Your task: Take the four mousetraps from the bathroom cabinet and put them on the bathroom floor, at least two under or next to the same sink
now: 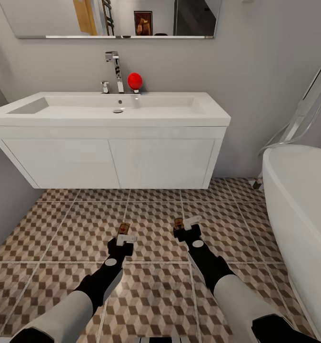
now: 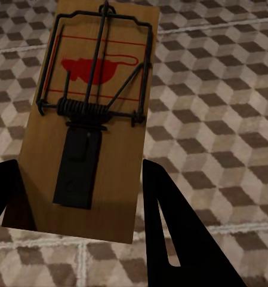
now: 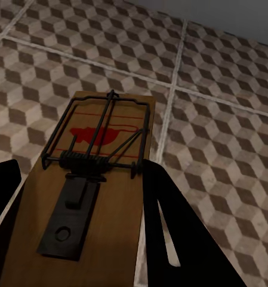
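Bathroom floor [image 1: 155, 290] ahead of the sink [image 1: 108, 138]; left gripper [image 1: 124, 237] and right gripper [image 1: 186, 226] each have fingers clamped on a mousetrap [image 2: 89, 119]. Looks like placing time: lower both beside the sink and let go.

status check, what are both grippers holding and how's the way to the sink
Left gripper shut on a mousetrap. Right gripper shut on a second mousetrap. Both over the bathroom floor, sink ahead. Nothing in between.

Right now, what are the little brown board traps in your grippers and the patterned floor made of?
The flat brown mousetrap in the left gripper looks like matt wood with dark metal wire and spring. The one in the right gripper matches. The cube-patterned floor looks like ceramic tile, given its pale grout lines.
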You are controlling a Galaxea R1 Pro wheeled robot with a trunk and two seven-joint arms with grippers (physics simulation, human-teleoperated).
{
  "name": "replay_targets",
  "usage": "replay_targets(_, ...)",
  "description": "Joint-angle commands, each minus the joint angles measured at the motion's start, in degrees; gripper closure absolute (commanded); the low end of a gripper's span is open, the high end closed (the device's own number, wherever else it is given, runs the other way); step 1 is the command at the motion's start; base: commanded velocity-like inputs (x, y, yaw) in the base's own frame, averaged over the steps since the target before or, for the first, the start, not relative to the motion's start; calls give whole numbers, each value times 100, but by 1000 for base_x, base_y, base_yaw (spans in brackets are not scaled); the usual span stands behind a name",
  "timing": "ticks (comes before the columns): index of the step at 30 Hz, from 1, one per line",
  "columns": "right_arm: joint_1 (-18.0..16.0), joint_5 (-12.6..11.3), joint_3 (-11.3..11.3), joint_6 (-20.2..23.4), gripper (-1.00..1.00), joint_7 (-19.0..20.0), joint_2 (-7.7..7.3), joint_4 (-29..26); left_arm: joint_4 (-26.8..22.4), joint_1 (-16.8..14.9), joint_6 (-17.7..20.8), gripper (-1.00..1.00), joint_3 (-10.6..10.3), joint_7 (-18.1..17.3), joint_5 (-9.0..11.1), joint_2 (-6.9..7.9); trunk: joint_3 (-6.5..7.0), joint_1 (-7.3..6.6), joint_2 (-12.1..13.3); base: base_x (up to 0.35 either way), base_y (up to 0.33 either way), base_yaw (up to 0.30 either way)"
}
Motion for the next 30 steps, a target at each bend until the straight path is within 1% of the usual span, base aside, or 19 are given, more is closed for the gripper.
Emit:
replay_targets(1,-2,42,13,17,100,-12,0,-4,8,-5,-18,100,-50,60,40,-1,-4,-1,-2,0,0,0)
replay_targets(15,-2,47,5,-4,100,-18,0,-13,-1,-4,-18,100,-53,55,40,-44,-4,-1,-2,0,0,0)
replay_targets(22,-2,43,12,-5,100,-33,0,-54,36,-5,-17,100,-59,40,40,-81,-132,153,-282,0,0,0)
replay_targets(30,-2,43,11,-5,100,-28,0,-57,56,-5,-17,100,-59,39,40,-103,-324,328,-603,0,0,0)
